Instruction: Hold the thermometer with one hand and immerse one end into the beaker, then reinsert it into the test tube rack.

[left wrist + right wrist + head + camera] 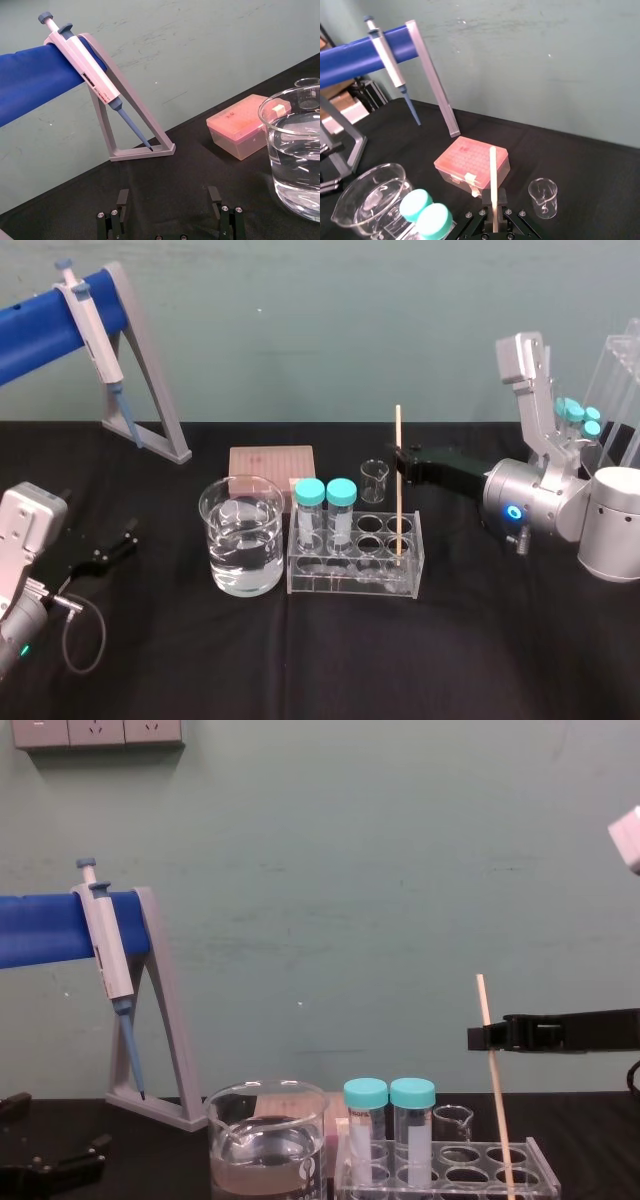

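Well, nearest the robot stands the test tube rack, with two teal-capped tubes at its left end and the thermometer upright in a hole at its right end. The right gripper pinches the rod on its upper part. It looks light, stiff and brittle — a gentle hold above the middle suits it. Just beside the rack, the large beaker is partly filled with clear water. The left gripper rests spread and idle, well apart. Farther back — an empty small beaker, a pink tip box, and the pipette on its stand.
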Controlling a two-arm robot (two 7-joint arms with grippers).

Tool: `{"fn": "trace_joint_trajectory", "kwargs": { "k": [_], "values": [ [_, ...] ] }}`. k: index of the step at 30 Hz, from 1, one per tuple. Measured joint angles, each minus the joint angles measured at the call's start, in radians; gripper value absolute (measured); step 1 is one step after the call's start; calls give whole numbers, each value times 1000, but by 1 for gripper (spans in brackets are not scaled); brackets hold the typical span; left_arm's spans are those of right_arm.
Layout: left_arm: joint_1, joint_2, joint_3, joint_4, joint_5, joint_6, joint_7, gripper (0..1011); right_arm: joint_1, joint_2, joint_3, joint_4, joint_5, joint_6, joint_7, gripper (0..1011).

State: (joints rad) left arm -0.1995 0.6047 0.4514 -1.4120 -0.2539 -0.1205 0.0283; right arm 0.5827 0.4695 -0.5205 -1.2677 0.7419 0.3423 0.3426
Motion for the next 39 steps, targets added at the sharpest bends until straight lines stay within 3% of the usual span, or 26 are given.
{"fn": "trace_joint_trajectory", "kwargs": {
  "k": [10, 22, 28, 33, 39],
  "values": [
    [0, 0, 0, 0, 0, 0, 0, 1004, -43, 26, 24, -99, -51, -43, -18, 48],
    [0, 0, 0, 0, 0, 0, 0, 1004, -129, 55, 99, -241, -92, -167, -19, 48],
    [0, 0, 0, 0, 0, 0, 0, 1004, -161, 67, 132, -315, -94, -195, -1, 48],
    [0, 0, 0, 0, 0, 0, 0, 1004, -162, 59, 142, -363, -89, -206, 32, 48],
    [0, 0, 0, 0, 0, 0, 0, 1003, -115, 12, 109, -372, -97, -206, 58, 48]
  ]
}}
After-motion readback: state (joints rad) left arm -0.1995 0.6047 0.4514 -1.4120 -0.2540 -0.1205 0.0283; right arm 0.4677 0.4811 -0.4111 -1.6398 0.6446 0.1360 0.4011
